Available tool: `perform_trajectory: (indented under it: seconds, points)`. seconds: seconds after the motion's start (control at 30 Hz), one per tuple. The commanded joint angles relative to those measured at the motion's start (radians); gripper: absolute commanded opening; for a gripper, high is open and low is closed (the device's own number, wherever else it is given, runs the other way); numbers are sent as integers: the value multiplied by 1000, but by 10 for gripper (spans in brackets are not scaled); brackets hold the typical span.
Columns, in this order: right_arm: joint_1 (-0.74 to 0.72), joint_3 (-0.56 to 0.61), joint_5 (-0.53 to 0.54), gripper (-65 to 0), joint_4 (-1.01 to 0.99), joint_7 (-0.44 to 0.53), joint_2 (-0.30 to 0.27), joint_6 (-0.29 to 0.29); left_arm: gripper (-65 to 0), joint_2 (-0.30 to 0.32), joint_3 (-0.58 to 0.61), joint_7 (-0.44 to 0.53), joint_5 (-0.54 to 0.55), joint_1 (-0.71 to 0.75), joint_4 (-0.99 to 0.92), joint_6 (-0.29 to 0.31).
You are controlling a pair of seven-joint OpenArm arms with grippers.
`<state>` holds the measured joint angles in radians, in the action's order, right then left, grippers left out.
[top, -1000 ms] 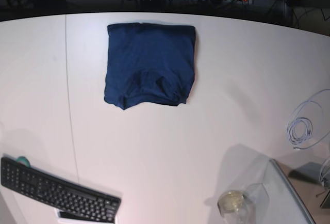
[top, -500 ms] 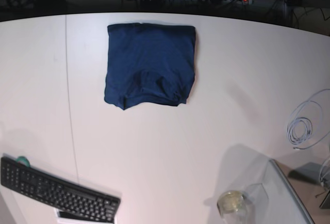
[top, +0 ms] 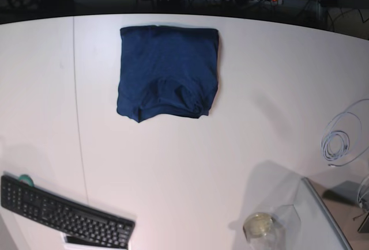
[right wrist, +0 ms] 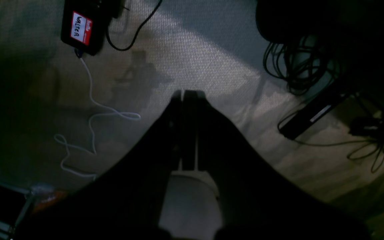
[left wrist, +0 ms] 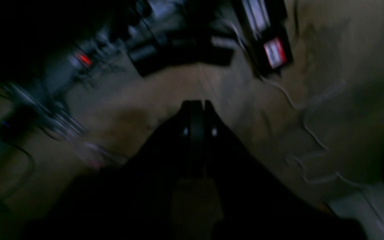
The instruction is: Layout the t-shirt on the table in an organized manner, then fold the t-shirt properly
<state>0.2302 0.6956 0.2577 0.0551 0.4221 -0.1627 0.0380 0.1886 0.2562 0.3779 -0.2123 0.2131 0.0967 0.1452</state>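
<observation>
keyboard: a black keyboard is seen at the near edge of the table, well apart from the t-shirt and nearer than it, toward the base view's left; it lies at a slant.
glass jar: a clear jar with a pale lid is seen at the near edge, well apart from the t-shirt, on the base view's right.
tray: a grey translucent tray is set just beside the jar, further to the right, cut off by the picture's edge.
cable coil: a thin pale cable is looped on the table, well to the right of the t-shirt and nearer than it.
table: a white top with a curved far edge is seen; a thin straight seam runs near to far, left of the t-shirt.
t-shirt: the dark navy shirt is laid flat as a folded, roughly square packet near the far edge of the table, apart from everything else; its far edge is straight, its near edge is rumpled with small folds.
left gripper: its dark fingers are pressed together with nothing between them; it is held over a floor with cables, away from the t-shirt; this view is blurred.
right gripper: its fingers are likewise closed on nothing, over a carpeted floor with a white cable and a black box with a red label.
</observation>
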Motion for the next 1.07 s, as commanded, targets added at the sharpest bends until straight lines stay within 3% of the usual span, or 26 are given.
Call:
perform_trajectory:
  seconds: [0.0, 0.4, 0.73, 1.03]
  points:
    - [-5, -1, 1, -642, -4, 7, -10, 9, -650, -8, -1, 5, 0, 16, -4, 0]
    - [-10, 5, -4, -642, -5, 7, 28, 9, -650, -24, -1, 5, 1, 21, -19, 0]
    - [-10, 6, -5, -642, -14, 7, 121, 9, -650, -25, -2, 5, 1, -11, -84, 0]
    - [-47, 6, -4, -642, -8, 7, 122, 9, -650, -22, -1, 5, 1, 18, -88, 0]
